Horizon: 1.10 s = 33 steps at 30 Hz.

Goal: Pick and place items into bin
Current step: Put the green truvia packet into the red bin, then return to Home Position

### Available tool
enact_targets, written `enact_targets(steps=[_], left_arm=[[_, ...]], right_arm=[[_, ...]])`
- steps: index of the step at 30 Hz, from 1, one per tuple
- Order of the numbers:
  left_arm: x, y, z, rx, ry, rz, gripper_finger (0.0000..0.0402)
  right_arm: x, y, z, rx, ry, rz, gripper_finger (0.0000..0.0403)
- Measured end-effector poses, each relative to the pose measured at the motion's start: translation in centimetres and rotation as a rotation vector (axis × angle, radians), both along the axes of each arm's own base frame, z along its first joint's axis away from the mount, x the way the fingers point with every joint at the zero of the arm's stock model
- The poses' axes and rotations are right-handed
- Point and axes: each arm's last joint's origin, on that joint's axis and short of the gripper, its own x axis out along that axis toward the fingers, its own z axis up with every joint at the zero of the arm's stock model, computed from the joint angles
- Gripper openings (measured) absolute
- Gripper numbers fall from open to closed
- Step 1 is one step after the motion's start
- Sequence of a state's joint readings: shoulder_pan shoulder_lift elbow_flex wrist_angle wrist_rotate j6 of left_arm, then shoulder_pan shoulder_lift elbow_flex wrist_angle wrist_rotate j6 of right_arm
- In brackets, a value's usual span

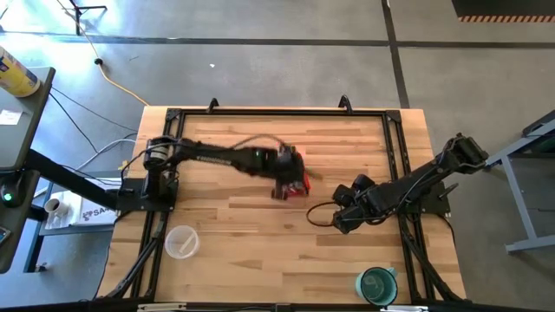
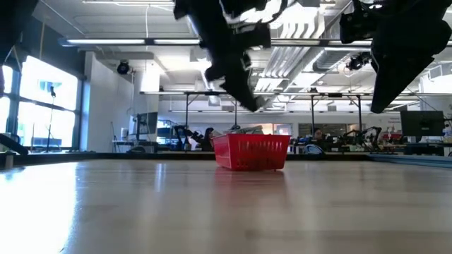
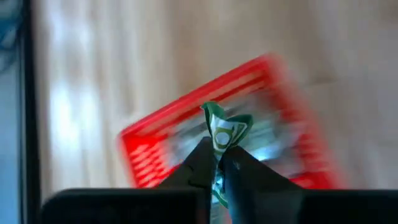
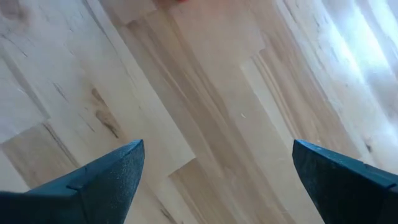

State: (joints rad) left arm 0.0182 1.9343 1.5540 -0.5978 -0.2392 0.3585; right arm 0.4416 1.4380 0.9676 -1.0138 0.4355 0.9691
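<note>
From above, your left gripper (image 1: 284,178) hangs over the red basket (image 1: 301,180) at mid-table; the right gripper (image 1: 342,212) waits nearby. Level view: basket stands upright. Left wrist: fingers pinch a green-and-white wrapped piece (image 3: 222,132) above the basket; it looks light and crinkly, so grip the wrapper's twisted end. Right wrist: fingers spread wide, empty.

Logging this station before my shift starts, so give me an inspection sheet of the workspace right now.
Surface: wooden table, mostly bare.
Job's things: red basket near centre, wrapped pieces inside; one green-and-white wrapped piece pinched above it.
Clutter: clear cup, teal cup.
Grippers: left gripper shut on the piece; right gripper open over bare wood.
Cables: yellow cable on floor.
Surroundings: desks, monitors, people far behind.
</note>
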Motion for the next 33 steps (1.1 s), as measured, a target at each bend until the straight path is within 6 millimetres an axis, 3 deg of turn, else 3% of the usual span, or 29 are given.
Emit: enact_targets(steps=[4,10,14,18,23,25,29,33], left_arm=[[-0.3,3.0,-0.6,-0.023,-0.004,0.086,0.0146],[-0.7,1.6,-0.6,-0.066,0.032,0.047,0.0279],[-2.1,0.1,0.1,-0.009,0.107,0.122,0.0314],[-4.4,-0.8,1.5,-0.026,0.18,0.259,0.0293],[-6.4,-1.0,2.9,-0.215,0.153,0.389,0.0233],[-6.9,-1.3,4.7,-0.321,0.089,0.352,0.0211],[-9.5,-1.6,9.7,-0.432,-0.093,0.271,0.0177],[-13.1,-1.3,13.8,-0.435,-0.257,0.313,0.0154]], right_arm=[[0.0,0.0,0.0,0.002,-0.004,0.0,0.0397],[0.3,0.1,0.0,0.013,-0.021,0.015,0.0398],[1.0,0.1,0.1,0.033,-0.064,0.05,0.0396],[2.1,-0.8,0.3,0.036,-0.109,0.073,0.0396],[3.7,-2.2,0.6,0.154,-0.146,0.197,0.0396],[4.0,-2.8,1.3,0.204,-0.176,0.286,0.0395],[2.9,-4.8,5.7,0.219,-0.273,0.365,0.0394],[-0.6,-7.4,10.5,0.095,-0.31,0.231,0.0394]])
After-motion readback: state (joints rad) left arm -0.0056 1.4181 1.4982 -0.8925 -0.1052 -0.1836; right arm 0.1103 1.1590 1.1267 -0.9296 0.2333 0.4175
